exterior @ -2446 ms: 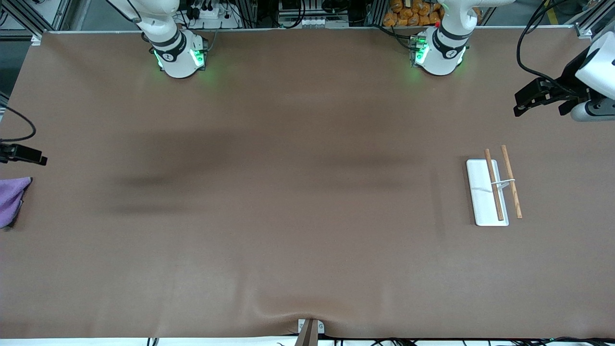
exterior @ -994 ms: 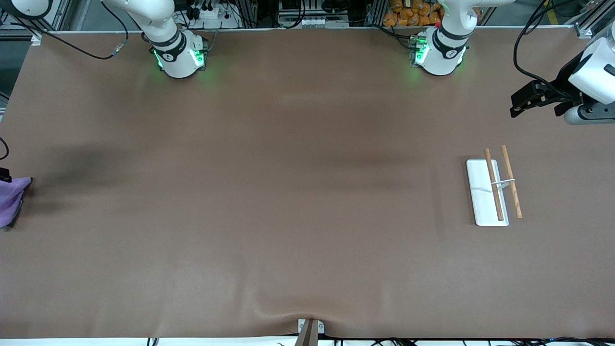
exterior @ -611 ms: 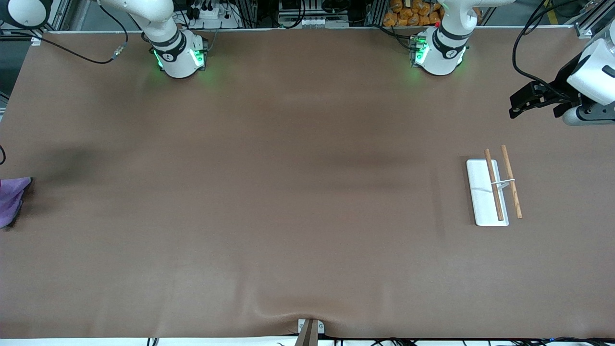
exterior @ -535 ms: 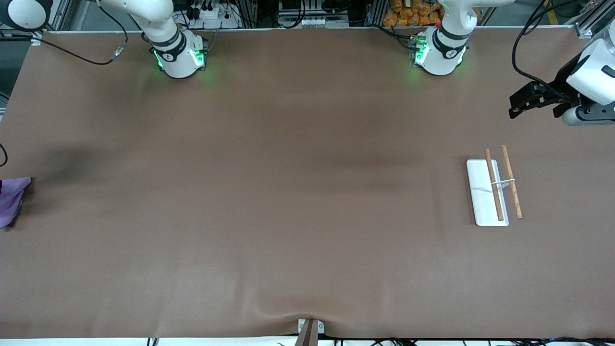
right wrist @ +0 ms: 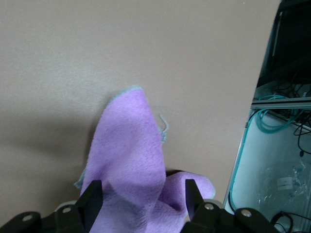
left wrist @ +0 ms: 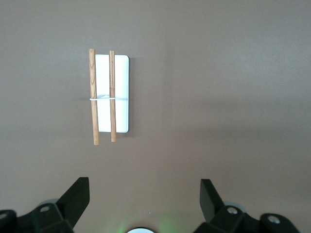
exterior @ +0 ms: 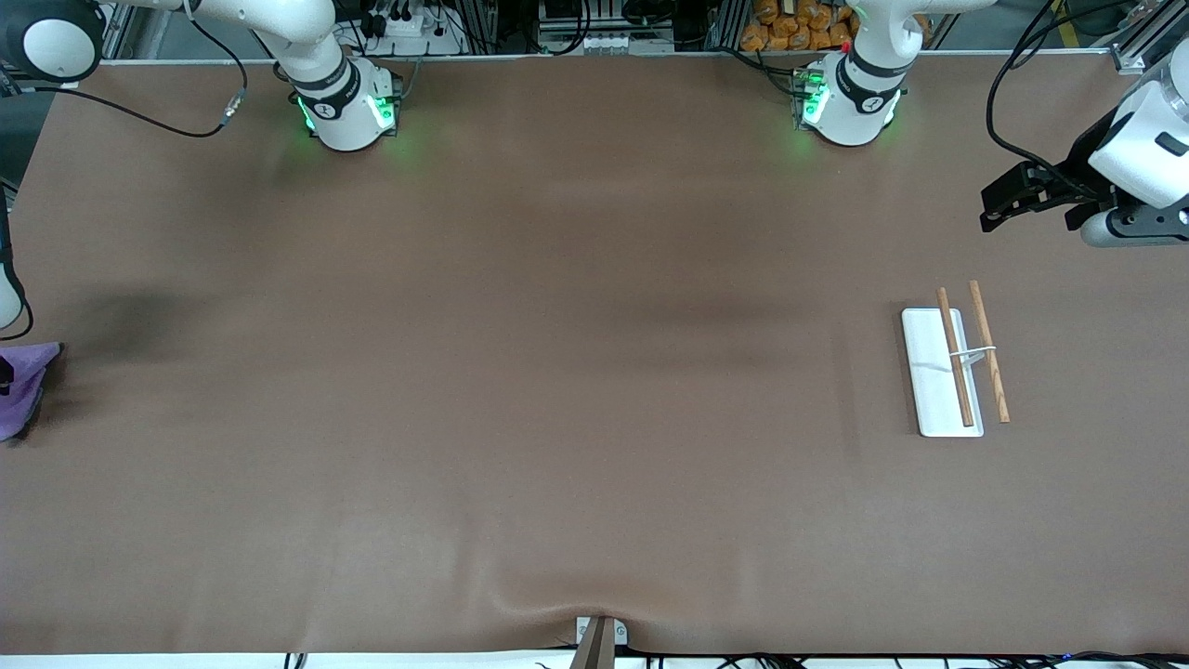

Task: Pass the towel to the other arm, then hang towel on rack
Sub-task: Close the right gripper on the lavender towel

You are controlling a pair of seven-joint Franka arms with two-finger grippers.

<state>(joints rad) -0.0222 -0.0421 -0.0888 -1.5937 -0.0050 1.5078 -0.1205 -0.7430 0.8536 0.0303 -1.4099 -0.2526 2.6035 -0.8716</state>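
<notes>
The purple towel [exterior: 22,383] lies crumpled at the right arm's end of the table, close to the table's edge. In the right wrist view my right gripper [right wrist: 142,199] is down on the towel [right wrist: 130,155]. Its fingers [right wrist: 92,198] stand apart, with a raised fold of cloth between them. The front view shows almost nothing of that gripper. The rack [exterior: 940,372] lies flat toward the left arm's end, with two wooden rods across its white base [left wrist: 120,92]. My left gripper [exterior: 994,210] hangs open and empty above the table, nearer the arm bases than the rack.
The table's edge [right wrist: 250,107] runs close beside the towel, with cables and a frame below it. A brown mat [exterior: 576,372] covers the table. A small bracket [exterior: 599,636] sits at the edge nearest the front camera.
My right arm has lowered onto the towel at the front view's edge, and its elbow has come into view. The left gripper has stayed almost in place.
</notes>
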